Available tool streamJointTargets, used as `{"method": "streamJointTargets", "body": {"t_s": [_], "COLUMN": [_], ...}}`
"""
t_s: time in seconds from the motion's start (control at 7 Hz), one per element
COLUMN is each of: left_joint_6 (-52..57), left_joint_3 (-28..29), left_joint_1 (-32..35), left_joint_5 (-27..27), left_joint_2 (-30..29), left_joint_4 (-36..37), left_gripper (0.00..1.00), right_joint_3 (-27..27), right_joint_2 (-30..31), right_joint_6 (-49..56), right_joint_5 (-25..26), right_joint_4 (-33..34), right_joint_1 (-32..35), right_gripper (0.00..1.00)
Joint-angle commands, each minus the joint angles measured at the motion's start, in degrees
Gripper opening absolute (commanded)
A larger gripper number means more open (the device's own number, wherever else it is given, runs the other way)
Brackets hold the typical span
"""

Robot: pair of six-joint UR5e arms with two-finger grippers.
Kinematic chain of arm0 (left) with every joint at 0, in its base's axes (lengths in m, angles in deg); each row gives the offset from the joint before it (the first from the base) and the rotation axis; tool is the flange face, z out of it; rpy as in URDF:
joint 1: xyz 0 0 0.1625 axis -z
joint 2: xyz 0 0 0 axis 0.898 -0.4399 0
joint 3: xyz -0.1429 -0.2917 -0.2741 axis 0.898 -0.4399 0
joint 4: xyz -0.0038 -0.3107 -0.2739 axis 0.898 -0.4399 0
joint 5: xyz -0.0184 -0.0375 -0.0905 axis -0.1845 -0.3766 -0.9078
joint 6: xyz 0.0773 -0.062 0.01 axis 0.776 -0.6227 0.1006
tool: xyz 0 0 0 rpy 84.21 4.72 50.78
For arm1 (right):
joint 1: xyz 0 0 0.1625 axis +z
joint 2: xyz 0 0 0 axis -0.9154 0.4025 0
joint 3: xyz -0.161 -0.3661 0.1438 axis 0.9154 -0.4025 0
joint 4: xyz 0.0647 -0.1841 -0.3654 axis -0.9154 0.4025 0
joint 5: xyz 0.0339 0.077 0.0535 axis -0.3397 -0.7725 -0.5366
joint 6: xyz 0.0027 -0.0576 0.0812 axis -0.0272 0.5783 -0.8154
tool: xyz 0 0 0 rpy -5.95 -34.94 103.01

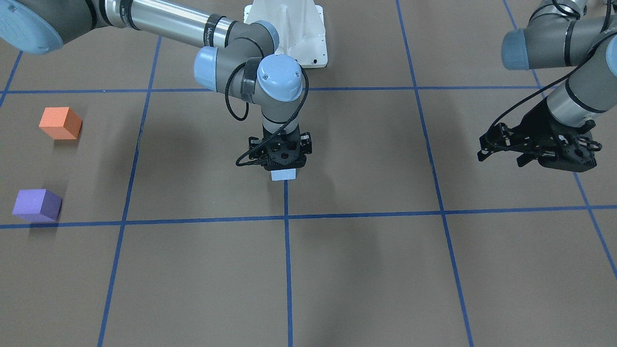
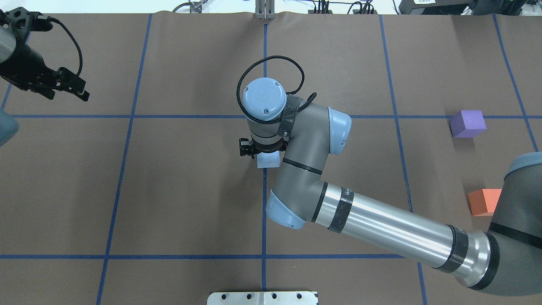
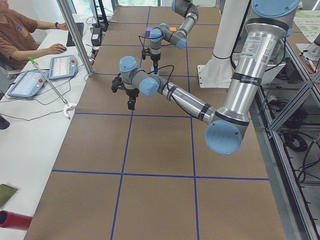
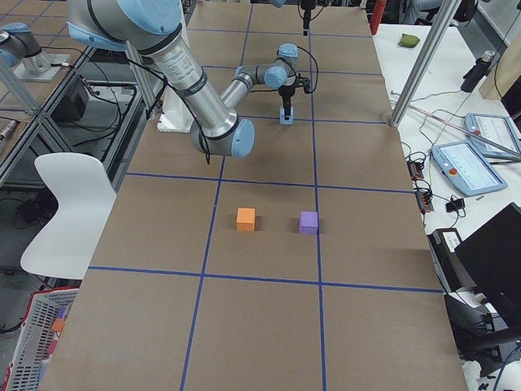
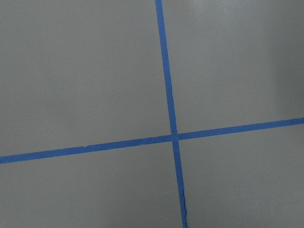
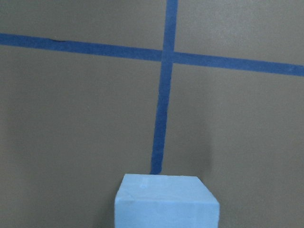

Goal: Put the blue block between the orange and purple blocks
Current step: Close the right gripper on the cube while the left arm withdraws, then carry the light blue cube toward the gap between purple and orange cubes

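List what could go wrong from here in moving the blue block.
1. The right hand sits over the blue block, but no view shows its fingers' hold; a shallow grip might drop it on the long carry.
2. The gap between the orange block and purple block is modest; an off-centre descent could nudge either one.

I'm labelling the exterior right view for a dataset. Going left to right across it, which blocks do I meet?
orange block → blue block → purple block
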Motion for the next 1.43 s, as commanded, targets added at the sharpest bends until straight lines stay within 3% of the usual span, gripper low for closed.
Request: {"method": "streamJointTargets", "body": {"t_s": [0.0, 0.14, 0.29, 0.57, 0.71, 1.0, 1.14, 1.29], "left_joint_6": [0.0, 0.0, 0.0, 0.0, 0.0, 0.0, -0.1, 0.0], "left_joint_3": [0.1, 0.2, 0.0, 0.4, 0.4, 0.5, 0.1, -0.1], "left_joint_1": [0.0, 0.0, 0.0, -0.2, -0.2, -0.5, -0.4, -0.4], "left_joint_5": [0.2, 0.3, 0.4, 0.4, 0.5, 0.5, 0.5, 0.8], "left_joint_2": [0.2, 0.2, 0.2, 0.2, 0.2, 0.2, 0.2, 0.8], "left_joint_4": [-0.1, -0.1, -0.2, -0.2, -0.2, -0.2, -0.3, -0.4], "left_gripper": [1.0, 1.0, 1.0, 1.0, 1.0, 1.0, 1.0, 1.0], "right_joint_3": [-1.3, -1.7, -1.3, 4.3, 8.6, 22.8, 28.5, 29.6], "right_joint_2": [0.8, 1.2, 0.9, 1.4, 2.3, 11.5, 17.4, 20.2], "right_joint_6": [-0.2, 0.0, 0.0, -0.4, -0.4, 0.4, 3.8, 8.6], "right_joint_5": [1.1, 1.1, 0.8, -2.9, -2.9, -3.3, -3.8, -5.3], "right_joint_4": [-4.3, -5.8, -6.1, -2.6, 2.9, 10.8, 11.6, 11.3], "right_joint_1": [-0.3, -0.2, 0.1, 3.0, 4.1, 8.4, 11.2, 14.4], "right_gripper": [0.5, 0.3, 0.0, 0.0, 0.0, 0.0, 0.0, 0.0]}}
